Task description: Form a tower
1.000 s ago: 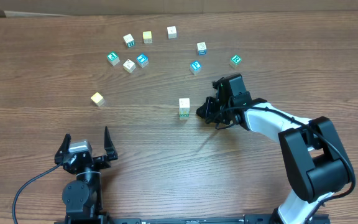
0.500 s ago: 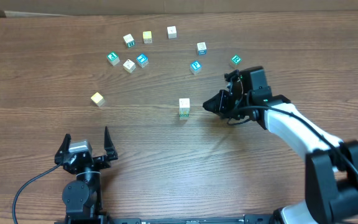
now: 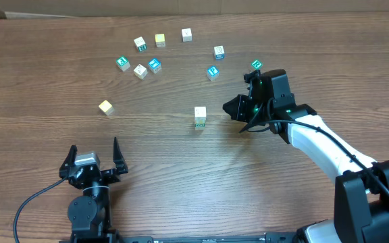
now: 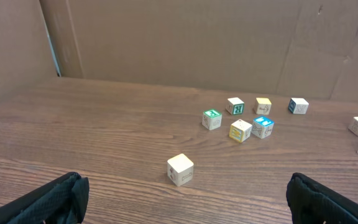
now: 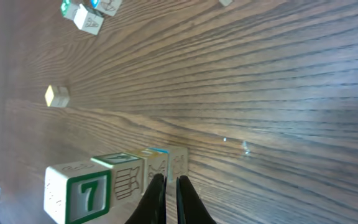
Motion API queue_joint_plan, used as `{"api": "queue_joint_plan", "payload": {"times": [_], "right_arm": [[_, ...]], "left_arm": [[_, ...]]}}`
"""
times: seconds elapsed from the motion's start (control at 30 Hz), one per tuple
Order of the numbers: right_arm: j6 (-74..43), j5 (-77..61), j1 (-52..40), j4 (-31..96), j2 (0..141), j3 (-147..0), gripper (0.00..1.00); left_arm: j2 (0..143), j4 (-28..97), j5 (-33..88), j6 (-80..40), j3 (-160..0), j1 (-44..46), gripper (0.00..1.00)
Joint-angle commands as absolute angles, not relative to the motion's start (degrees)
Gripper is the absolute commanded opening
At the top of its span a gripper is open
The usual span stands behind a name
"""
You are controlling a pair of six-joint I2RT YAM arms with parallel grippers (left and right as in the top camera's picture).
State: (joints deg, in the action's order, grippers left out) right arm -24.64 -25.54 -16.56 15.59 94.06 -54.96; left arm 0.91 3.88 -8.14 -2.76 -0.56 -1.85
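Overhead, the tower (image 3: 200,116) stands mid-table with my right claw (image 3: 229,108) pinched together and empty near it, while the left claw (image 3: 93,150) gapes wide. The left wrist view shows only loose cubes (image 4: 179,170). On the right wrist view the tower looks like light, stiff wood (merely stacked, I'd guess), so I'd grip opposite sides gently.

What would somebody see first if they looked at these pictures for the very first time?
Probably the little tower of alphabet cubes standing alone in the middle of the table; the right wrist view shows a green 7 on its top cube. Next comes the right gripper, shut and empty, just to the tower's right and not touching it. Many loose cubes lie scattered along the far side.
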Motion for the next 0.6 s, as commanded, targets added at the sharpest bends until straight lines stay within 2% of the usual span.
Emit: {"api": "queue_joint_plan", "payload": {"times": [0.0, 0.27, 0.47, 0.57], "right_arm": [[-23.8, -23.6, -17.5, 15.2, 94.4, -55.5, 0.04], [-17.5, -23.2, -19.0, 14.1, 97.4, -55.5, 0.04], [-14.6, -31.3, -19.0, 10.3, 98.0, -55.5, 0.04], [-14.4, -31.1, -19.0, 10.4, 98.0, -55.5, 0.04]], "left_arm": [[0.3, 3.9, -7.9, -1.7, -0.3, -1.5, 1.00], [0.3, 3.9, -7.9, -1.7, -0.3, -1.5, 1.00], [0.3, 3.9, -7.9, -1.7, -0.3, -1.5, 0.99], [0.3, 3.8, -7.9, -1.7, -0.4, -1.5, 1.00]]}}
